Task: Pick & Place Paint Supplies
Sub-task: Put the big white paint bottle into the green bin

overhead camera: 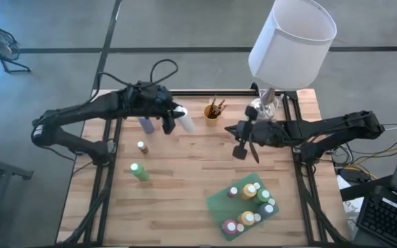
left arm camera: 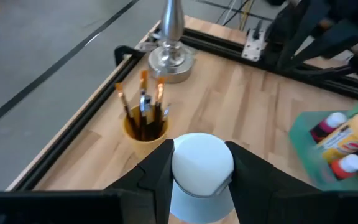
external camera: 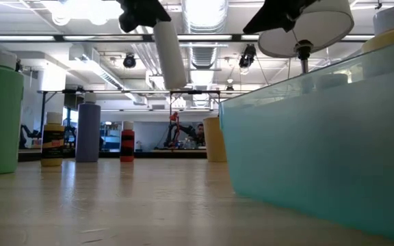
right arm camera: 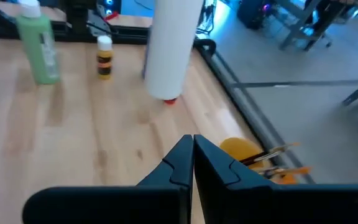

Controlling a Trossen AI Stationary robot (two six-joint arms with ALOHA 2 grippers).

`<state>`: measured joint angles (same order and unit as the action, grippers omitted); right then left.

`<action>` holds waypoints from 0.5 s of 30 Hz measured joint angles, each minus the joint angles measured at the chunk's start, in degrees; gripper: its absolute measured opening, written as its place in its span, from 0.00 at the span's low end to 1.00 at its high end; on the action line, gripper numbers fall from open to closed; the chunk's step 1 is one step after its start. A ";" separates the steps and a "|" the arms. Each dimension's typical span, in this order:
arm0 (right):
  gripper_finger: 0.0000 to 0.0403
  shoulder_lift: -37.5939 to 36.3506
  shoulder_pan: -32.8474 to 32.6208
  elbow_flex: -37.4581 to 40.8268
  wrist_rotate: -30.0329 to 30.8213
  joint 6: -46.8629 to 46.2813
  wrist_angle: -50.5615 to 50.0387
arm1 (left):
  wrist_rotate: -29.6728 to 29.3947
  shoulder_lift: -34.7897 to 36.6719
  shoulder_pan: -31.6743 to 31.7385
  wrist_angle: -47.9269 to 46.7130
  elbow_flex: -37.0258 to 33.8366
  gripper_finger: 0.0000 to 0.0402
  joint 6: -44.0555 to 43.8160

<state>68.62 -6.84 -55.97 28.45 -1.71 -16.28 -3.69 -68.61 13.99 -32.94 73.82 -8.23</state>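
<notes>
A wooden counter (overhead camera: 185, 186) on a dark frame stands on a grey floor, with a white-shaded lamp (overhead camera: 291, 43) at its far right corner. The left hand (left arm camera: 197, 180) is clamped on a white paint bottle (left arm camera: 201, 165) and holds it tilted in the air above the far middle of the counter — the low view shows the bottle hanging clear of the wood. Near it stands a yellow cup of brushes (overhead camera: 213, 110). Below the left arm a lavender bottle (overhead camera: 145, 125) stands on the wood, and nearer the front a small yellow bottle (overhead camera: 142, 147) and a green bottle (overhead camera: 139, 171). A green tray (overhead camera: 220, 202) at the front right holds about ten bottles. The right hand (right arm camera: 193, 155) hovers by the lamp base, fingers pressed together, empty.
</notes>
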 joint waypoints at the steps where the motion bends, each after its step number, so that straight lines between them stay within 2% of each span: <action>1: 0.02 0.00 -0.44 0.26 0.02 -1.53 -0.06 | -0.41 -0.03 -0.90 0.30 0.15 0.32 -0.43; 7: 0.08 0.00 -1.43 2.40 -1.49 -8.40 0.40 | -3.42 -0.27 -6.45 2.70 0.61 0.32 -1.32; 15: 0.36 1.64 -0.65 2.96 -1.68 -6.95 5.80 | -9.30 -1.39 -9.21 3.99 0.63 0.32 -1.86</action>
<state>70.26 -7.48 -53.01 26.77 -8.66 -10.48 -13.00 -70.00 4.78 -28.94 74.46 -10.10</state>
